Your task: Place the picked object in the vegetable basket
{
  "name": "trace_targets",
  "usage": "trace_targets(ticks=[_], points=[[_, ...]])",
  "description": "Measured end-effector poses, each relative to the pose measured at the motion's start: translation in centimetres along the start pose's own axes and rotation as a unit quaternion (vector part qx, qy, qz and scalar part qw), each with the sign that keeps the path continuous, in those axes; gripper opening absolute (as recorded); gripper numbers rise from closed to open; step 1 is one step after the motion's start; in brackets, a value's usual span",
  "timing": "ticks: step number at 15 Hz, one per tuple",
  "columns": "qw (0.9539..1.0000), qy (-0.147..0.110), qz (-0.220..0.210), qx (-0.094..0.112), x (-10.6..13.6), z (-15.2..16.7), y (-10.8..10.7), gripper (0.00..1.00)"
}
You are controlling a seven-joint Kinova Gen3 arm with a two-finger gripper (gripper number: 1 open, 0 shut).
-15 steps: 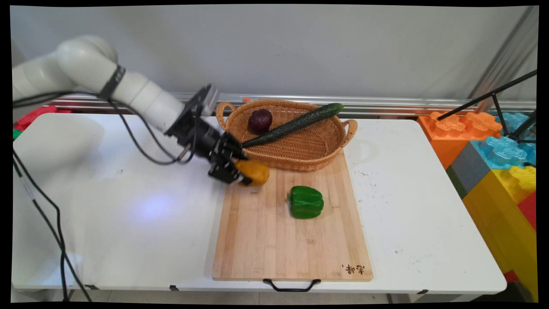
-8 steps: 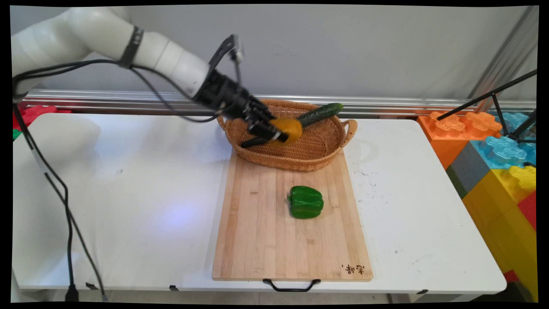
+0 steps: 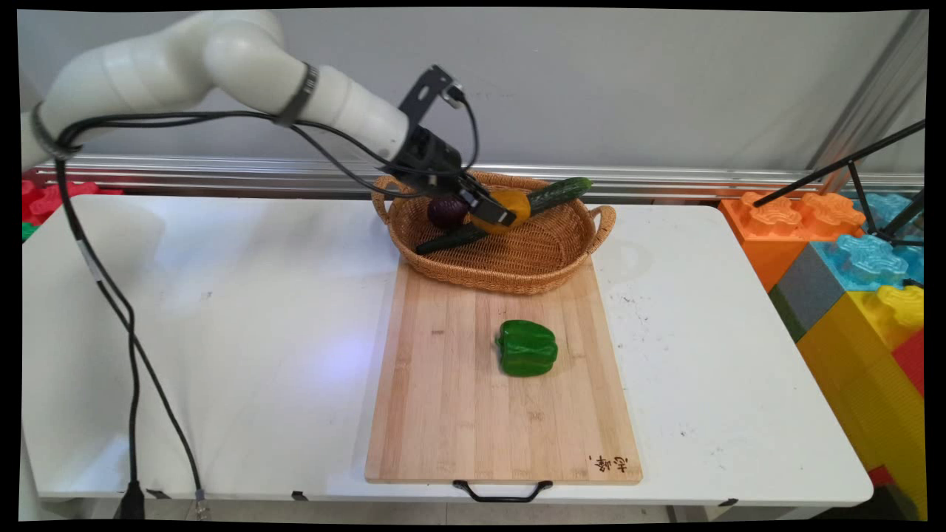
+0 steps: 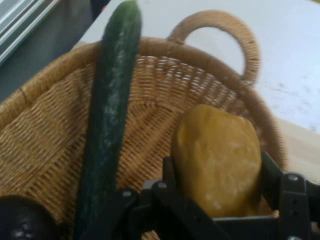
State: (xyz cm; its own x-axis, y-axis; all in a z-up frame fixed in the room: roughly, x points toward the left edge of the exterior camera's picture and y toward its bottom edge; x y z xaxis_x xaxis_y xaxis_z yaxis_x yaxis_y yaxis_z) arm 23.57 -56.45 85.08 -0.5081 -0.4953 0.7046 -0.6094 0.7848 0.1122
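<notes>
My gripper is shut on a yellow-orange pepper and holds it just above the wicker basket at the table's back. The hand view shows the yellow-orange pepper clamped between the black fingers, over the basket's woven floor. A long dark green cucumber lies slantwise across the basket, passing right under the pepper; in the hand view the cucumber runs along the pepper's left. A dark purple onion sits in the basket beside the gripper. A green bell pepper lies on the wooden cutting board.
The cutting board has a black handle at the near table edge. Large coloured foam blocks stand at the right, with a black tripod leg over them. Black cables hang from the arm on the left. A metal rail runs along the wall.
The gripper lifted the yellow-orange pepper from the board's far left corner and carried it right and back over the basket; in the last half second it moved slightly farther back.
</notes>
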Motion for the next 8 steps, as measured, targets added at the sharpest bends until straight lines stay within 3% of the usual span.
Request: trace_targets(ticks=[3,8], points=[[0.9993,-0.015,-0.032,0.012,0.0,3.7,-0.6,0.0],[0.9977,-0.021,-0.064,0.009,0.6,9.0,-0.7,0.0]])
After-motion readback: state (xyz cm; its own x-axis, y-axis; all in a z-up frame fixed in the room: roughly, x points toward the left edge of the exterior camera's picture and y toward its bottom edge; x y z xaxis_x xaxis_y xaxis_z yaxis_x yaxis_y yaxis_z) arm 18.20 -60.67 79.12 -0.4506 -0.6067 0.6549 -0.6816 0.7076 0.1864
